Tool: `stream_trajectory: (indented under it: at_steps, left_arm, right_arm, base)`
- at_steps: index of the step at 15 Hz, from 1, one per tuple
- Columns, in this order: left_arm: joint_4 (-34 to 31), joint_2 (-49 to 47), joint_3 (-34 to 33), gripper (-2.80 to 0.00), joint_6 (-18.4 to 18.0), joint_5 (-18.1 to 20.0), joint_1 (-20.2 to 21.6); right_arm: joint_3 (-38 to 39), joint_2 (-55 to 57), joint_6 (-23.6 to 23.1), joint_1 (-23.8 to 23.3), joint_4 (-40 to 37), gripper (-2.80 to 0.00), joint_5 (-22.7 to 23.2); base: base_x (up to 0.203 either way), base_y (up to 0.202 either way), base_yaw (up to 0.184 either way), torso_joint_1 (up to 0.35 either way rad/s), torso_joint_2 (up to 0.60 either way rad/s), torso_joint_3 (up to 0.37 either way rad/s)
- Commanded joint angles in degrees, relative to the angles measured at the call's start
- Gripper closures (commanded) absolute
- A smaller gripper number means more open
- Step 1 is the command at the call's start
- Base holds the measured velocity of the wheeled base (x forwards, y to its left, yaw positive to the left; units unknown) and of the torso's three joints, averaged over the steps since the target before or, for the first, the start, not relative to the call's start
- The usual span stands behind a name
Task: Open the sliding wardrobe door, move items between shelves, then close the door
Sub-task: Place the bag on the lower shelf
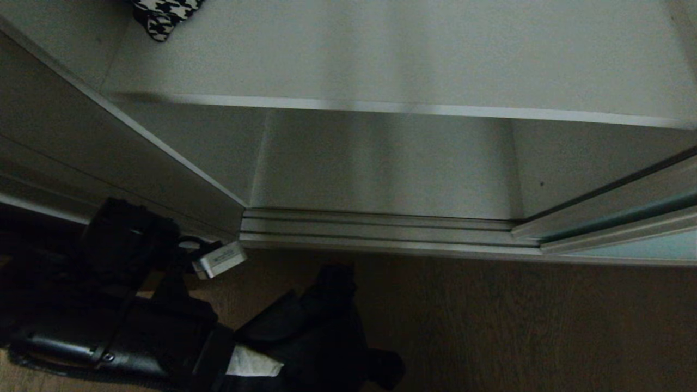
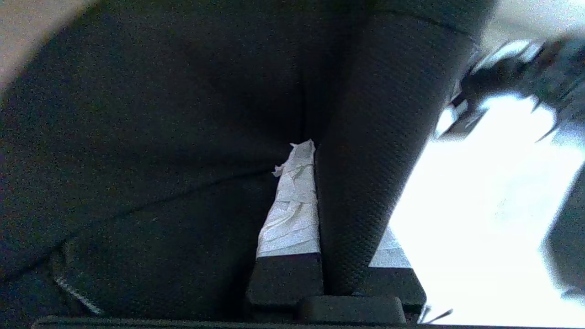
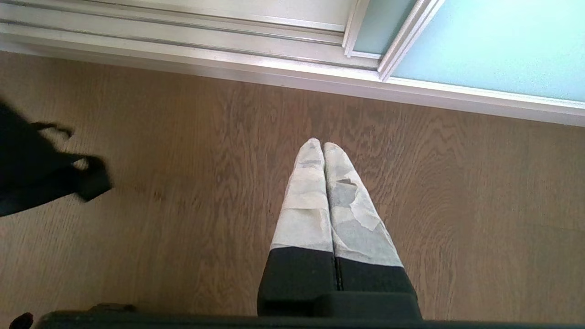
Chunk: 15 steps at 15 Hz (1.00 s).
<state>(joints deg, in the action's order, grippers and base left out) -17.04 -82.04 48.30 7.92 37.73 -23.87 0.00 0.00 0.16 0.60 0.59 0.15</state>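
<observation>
The left hand [image 2: 315, 201] is clamped on a fold of black fabric bag [image 1: 321, 321]: in the left wrist view one white-taped finger [image 2: 292, 214] lies against a band of textured black cloth that runs between the two fingers, and the dark material fills the left and middle of that view. In the head view the left arm [image 1: 109, 326] sits low, in front of the wardrobe's floor track [image 1: 381, 231] and off toward its left end, with the black bag bunched just beyond the hand over the wooden floor [image 1: 517, 326]. The right hand [image 3: 323, 151] hangs above the same floor, in front of the track and well apart from the bag; its two taped fingers [image 3: 304, 205] are pressed together and hold nothing. Behind the track the wardrobe stands open: the shelves [image 1: 414, 109] show as a wide pale board with a lighter front edge, and below it the bare bottom compartment. At the upper shelf's far left corner lies a black-and-white houndstooth item [image 1: 163, 13]. The sliding wardrobe door [image 3: 493, 45], frosted pale blue-green glass in a silver frame, is pushed over to the right end of the track.
</observation>
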Motion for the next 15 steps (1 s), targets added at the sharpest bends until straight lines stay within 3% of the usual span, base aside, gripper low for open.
stream_trajectory:
  at_steps: [1, 7, 12, 15]
  left_arm:
    - [1.6, -7.5, 4.7, 0.00, 9.7, 0.2, -3.4]
    - [7.6, -17.4, 13.2, 0.00, 31.3, -0.5, -6.3]
    - [14.0, -23.0, 22.4, 0.00, 43.9, -5.0, -6.1]
    - [19.7, -24.0, 26.8, 0.00, 50.7, -5.5, -5.2]
  right_arm:
    - [0.0, -0.2, 0.0, 0.0, 0.0, 0.00, 0.0]
    - [0.0, -0.2, 0.0, 0.0, 0.0, 0.00, 0.0]
    - [0.0, -0.2, 0.0, 0.0, 0.0, 0.00, 0.0]
    - [0.0, -0.2, 0.0, 0.0, 0.0, 0.00, 0.0]
  base:
    - [0.000, 0.000, 0.000, 0.000, 0.00, 0.000]
    - [0.000, 0.000, 0.000, 0.000, 0.00, 0.000]
    - [0.000, 0.000, 0.000, 0.000, 0.00, 0.000]
    - [0.000, 0.000, 0.000, 0.000, 0.00, 0.000]
